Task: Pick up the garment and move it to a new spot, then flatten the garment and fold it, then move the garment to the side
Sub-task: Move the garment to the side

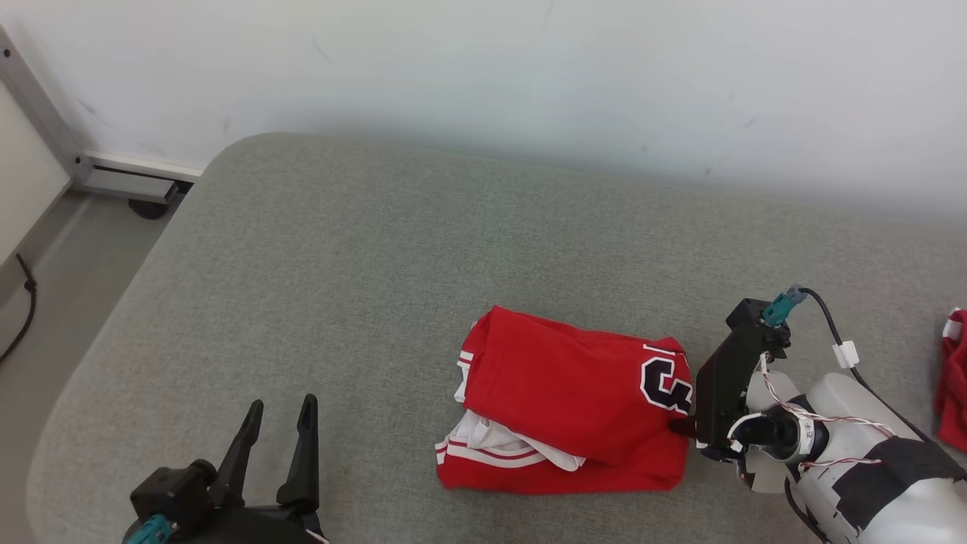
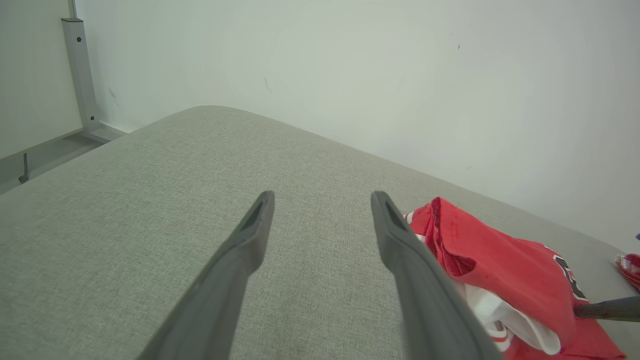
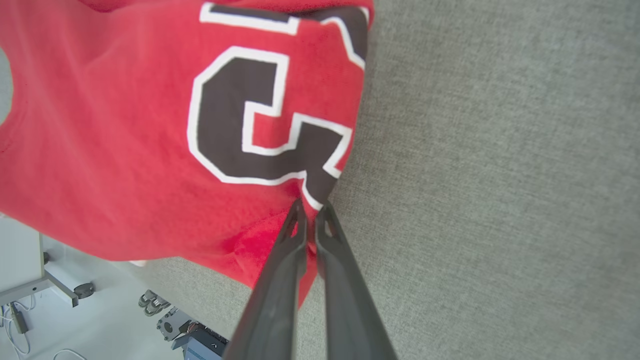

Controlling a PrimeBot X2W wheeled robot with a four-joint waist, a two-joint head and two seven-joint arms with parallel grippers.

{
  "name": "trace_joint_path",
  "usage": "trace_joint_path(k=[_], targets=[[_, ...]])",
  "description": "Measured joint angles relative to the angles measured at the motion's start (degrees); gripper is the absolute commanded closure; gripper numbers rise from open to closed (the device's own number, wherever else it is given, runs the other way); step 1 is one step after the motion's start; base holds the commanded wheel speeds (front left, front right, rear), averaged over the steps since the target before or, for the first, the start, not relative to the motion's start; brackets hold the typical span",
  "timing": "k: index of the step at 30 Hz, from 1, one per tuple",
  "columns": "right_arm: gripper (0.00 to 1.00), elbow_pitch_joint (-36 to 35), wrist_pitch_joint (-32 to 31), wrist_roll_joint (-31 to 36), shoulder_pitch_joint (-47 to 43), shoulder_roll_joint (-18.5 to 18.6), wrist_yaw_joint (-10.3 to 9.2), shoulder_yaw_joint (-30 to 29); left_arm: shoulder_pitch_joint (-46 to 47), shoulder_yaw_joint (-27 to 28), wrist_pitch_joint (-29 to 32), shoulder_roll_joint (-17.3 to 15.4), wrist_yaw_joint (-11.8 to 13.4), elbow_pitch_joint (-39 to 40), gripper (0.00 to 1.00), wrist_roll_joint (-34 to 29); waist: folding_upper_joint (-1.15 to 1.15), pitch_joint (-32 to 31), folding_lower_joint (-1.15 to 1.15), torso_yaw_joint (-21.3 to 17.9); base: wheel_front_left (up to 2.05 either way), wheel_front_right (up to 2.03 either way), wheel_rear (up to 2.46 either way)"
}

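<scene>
Red cloth marked the middle of the scene: the garment (image 1: 566,393), a jersey with white trim, lay loosely folded on the grey fabric-covered desk (image 1: 340,264), toward 5 o'clock from the desk's centre in the head view. A dark numeral with a white outline (image 1: 666,385) showed on the garment's 3 o'clock end, and a bunch of white lining spilled out at its 7 o'clock corner.

The right pincer (image 1: 682,425) came in from 3 o'clock of the garment, low to the desk. In the right wrist view its two dark fingers stood nearly together (image 3: 310,212), nipping the red hem of the garment (image 3: 125,150) just below the numeral (image 3: 265,130).

The left pincer (image 1: 281,408) was at 8 o'clock of the garment and well apart from it, fingers spread wide and holding nothing. In the left wrist view it (image 2: 322,200) hung over bare desk (image 2: 150,200), with the garment (image 2: 500,255) at 4 o'clock.

Another piece of red cloth (image 1: 953,385) lay at the 3 o'clock edge of the head view, and a pale wall (image 1: 529,75) ran behind the desk at 12 o'clock.
</scene>
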State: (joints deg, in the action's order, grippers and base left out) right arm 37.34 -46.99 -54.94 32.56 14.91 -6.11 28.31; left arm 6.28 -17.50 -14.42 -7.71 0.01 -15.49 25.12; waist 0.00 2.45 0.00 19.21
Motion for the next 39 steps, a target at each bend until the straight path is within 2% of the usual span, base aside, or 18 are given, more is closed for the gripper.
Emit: trace_joint_path(k=[18,25,39], targets=[[1.00,-3.1,-2.5,-0.2,8.0,5.4,0.10,-2.6,-1.6,0.8,0.0,-0.6,-0.1,0.4,0.00,-0.5,0.00,-0.6,0.00,-6.5,0.00,0.00,0.00],[1.00,-3.5,-4.2,2.2,12.8,8.6,-0.46,-2.9,-1.6,0.8,0.0,-0.6,-1.1,1.2,0.00,-1.6,0.00,1.0,0.00,-8.3,0.00,0.00,0.00],[1.00,-4.2,-5.9,4.0,17.4,11.2,-0.96,-4.7,-1.6,2.6,0.0,-1.7,-1.6,2.9,0.00,-1.6,0.00,4.4,0.01,-12.6,0.00,0.00,0.00]])
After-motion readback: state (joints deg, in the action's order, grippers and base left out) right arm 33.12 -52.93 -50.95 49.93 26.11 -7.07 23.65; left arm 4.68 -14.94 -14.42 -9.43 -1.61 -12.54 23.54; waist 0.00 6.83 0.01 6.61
